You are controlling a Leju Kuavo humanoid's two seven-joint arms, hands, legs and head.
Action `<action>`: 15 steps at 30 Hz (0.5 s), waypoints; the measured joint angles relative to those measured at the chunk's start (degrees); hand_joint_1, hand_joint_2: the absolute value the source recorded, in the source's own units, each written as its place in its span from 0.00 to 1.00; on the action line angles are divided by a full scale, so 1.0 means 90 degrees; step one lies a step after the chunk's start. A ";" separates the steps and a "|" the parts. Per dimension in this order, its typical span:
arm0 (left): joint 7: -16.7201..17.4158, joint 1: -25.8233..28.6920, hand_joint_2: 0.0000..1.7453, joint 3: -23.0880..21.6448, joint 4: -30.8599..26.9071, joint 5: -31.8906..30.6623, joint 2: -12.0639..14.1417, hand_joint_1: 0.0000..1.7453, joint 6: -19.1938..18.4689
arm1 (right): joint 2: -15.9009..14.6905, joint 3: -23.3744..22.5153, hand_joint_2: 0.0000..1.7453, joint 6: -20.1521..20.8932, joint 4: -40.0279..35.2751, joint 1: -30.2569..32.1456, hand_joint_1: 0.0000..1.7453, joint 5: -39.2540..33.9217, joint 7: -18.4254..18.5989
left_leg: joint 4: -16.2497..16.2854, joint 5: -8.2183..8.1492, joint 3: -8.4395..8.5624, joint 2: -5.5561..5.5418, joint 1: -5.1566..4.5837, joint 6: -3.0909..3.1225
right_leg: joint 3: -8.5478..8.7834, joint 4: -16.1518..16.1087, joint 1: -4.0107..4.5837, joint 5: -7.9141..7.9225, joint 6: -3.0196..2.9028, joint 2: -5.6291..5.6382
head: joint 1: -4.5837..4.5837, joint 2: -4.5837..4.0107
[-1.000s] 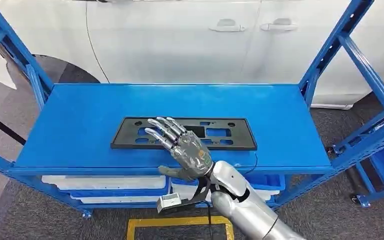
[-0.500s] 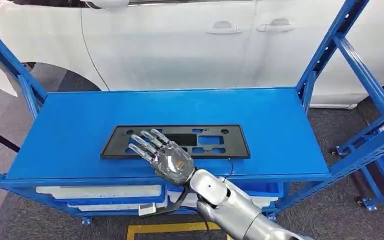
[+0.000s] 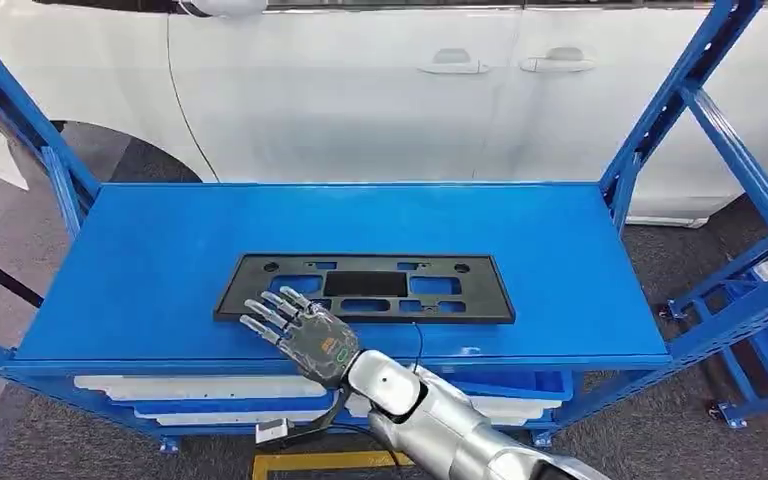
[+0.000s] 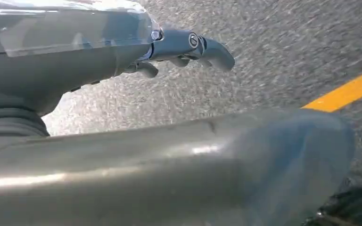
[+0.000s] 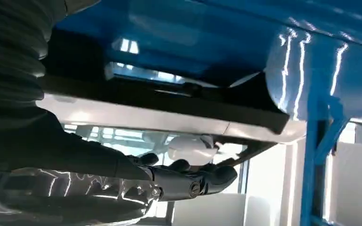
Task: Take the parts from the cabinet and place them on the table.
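The right hand (image 3: 300,332) has been drawn back to the near-left edge of the black plate (image 3: 365,288), fingers spread, nothing held. The plate is laid flat on the blue shelf (image 3: 140,260).
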 joint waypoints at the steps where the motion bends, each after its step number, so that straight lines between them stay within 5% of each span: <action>1: -0.0002 -0.0005 0.00 -0.0002 0.0000 0.0000 0.0000 0.00 0.0000 | 0.0015 0.0010 1.00 0.0000 0.0070 -0.0002 0.00 -0.0002 -0.0010 | 0.0000 -0.0004 -0.0001 0.0000 -0.0003 0.0008 | -0.0241 0.0501 -0.0015 -0.0245 0.0021 -0.0001 | 0.0000 0.0000; 2: -0.0010 -0.0006 0.00 -0.0005 0.0000 0.0000 0.0002 0.00 0.0000 | 0.0015 0.0026 1.00 -0.0002 0.0171 0.0001 0.00 -0.0005 -0.0010 | 0.0001 -0.0011 -0.0003 0.0000 -0.0005 0.0020 | -0.0535 0.1104 -0.0023 -0.0484 0.0037 -0.0001 | 0.0000 0.0000; 4: -0.0010 0.0011 0.00 -0.0012 0.0002 0.0000 0.0007 0.00 0.0000 | 0.0015 0.0044 1.00 -0.0002 0.0301 0.0012 0.00 -0.0005 -0.0010 | 0.0004 -0.0017 0.0008 -0.0004 -0.0006 0.0021 | -0.0782 0.1515 -0.0045 -0.0490 0.0050 -0.0001 | 0.0000 0.0000; 5: -0.0007 0.0015 0.00 -0.0022 0.0000 0.0000 0.0005 0.00 0.0000 | 0.0017 0.0051 1.00 -0.0005 0.0347 0.0009 0.00 -0.0005 -0.0010 | 0.0005 -0.0022 0.0018 -0.0009 -0.0006 0.0017 | -0.0683 0.1258 -0.0048 -0.0281 0.0043 -0.0002 | 0.0000 0.0000; 8: -0.0010 0.0011 0.00 -0.0044 0.0000 0.0000 0.0005 0.00 0.0000 | 0.0058 0.0063 1.00 -0.0007 0.0430 -0.0014 0.00 -0.0005 -0.0010 | 0.0005 -0.0064 0.0090 -0.0018 -0.0008 -0.0037 | 0.0171 -0.0469 -0.0035 0.0529 -0.0062 -0.0019 | 0.0000 0.0000; 13: -0.0012 0.0000 0.00 -0.0049 0.0000 0.0000 0.0005 0.00 0.0000 | 0.0126 0.0083 1.00 -0.0014 0.0524 -0.0040 0.00 -0.0005 -0.0027 | -0.0001 -0.0107 0.0109 -0.0012 -0.0036 -0.0229 | 0.0233 -0.0664 0.0000 0.0481 -0.0203 -0.0017 | 0.0000 0.0000; 15: -0.0012 0.0006 0.00 -0.0049 0.0000 0.0000 0.0002 0.00 0.0000 | 0.0165 0.0085 1.00 -0.0015 0.0558 -0.0046 0.00 -0.0005 -0.0027 | 0.0449 -0.0421 -0.0072 -0.0002 -0.0020 -0.0275 | 0.0299 -0.0727 -0.0043 0.0497 -0.0269 -0.0041 | -0.0002 0.0000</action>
